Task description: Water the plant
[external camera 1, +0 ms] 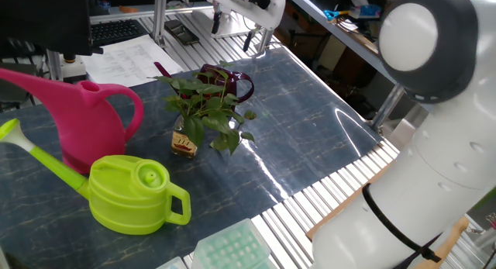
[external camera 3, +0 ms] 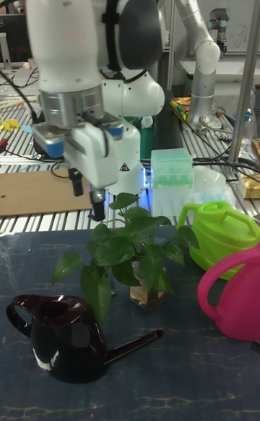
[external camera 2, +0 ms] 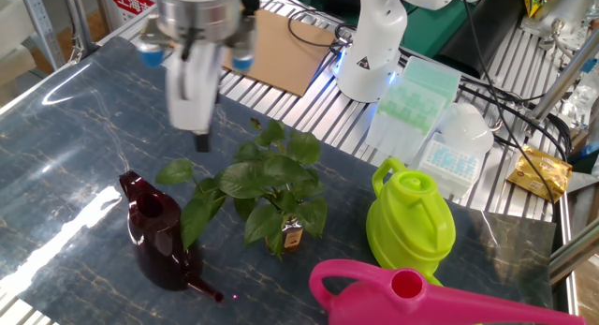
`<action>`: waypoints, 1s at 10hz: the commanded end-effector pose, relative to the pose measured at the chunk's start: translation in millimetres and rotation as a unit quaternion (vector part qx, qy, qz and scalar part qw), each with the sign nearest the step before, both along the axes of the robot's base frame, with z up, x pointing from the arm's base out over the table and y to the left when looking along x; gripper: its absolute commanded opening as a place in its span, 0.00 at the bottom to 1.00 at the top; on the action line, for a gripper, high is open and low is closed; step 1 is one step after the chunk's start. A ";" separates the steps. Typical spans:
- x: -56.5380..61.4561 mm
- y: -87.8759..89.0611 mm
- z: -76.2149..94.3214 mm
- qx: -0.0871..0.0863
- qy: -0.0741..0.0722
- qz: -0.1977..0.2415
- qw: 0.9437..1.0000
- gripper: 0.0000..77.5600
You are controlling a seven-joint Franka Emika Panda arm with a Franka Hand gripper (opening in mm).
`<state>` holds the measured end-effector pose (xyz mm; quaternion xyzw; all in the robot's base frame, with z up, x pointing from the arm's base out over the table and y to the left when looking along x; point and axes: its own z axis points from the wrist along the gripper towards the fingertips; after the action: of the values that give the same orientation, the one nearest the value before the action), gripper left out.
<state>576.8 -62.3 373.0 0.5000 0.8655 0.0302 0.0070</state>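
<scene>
Standing in a small clear bottle near the middle of the dark table (external camera 1: 310, 145), the plant (external camera 1: 205, 106) has the maroon watering can (external camera 1: 225, 81) just behind it in one fixed view; the gripper (external camera 1: 232, 32) hangs well above and beyond both, its 2 fingers apart and holding nothing. A pink watering can (external camera 1: 85, 118) and a green watering can (external camera 1: 132, 193) sit to the plant's left and front.

In the other fixed view the gripper (external camera 2: 199, 133) is blurred, pointing down above the table, up and to the left of the plant (external camera 2: 267, 189) and above the maroon watering can (external camera 2: 159, 233); it touches neither. The green watering can (external camera 2: 412, 222) and pink watering can (external camera 2: 421, 297) lie to the right.

In the tall fixed view the arm reaches down from above, wrist slightly tilted, the gripper (external camera 3: 87, 196) with its 2 dark fingers spread, empty, just above the plant's (external camera 3: 137, 255) upper-left leaves. The maroon watering can (external camera 3: 65, 338) stands in front.
</scene>
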 end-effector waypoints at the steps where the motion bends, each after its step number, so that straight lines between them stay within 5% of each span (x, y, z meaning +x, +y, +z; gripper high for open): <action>1: 23.0 -33.7 -5.7 0.001 -0.001 -0.030 1.000 1.00; 10: 46.1 -81.1 -32.1 0.003 0.000 -0.090 0.996 1.00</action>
<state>618.3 -135.4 344.5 0.5676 0.8227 0.0304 0.0068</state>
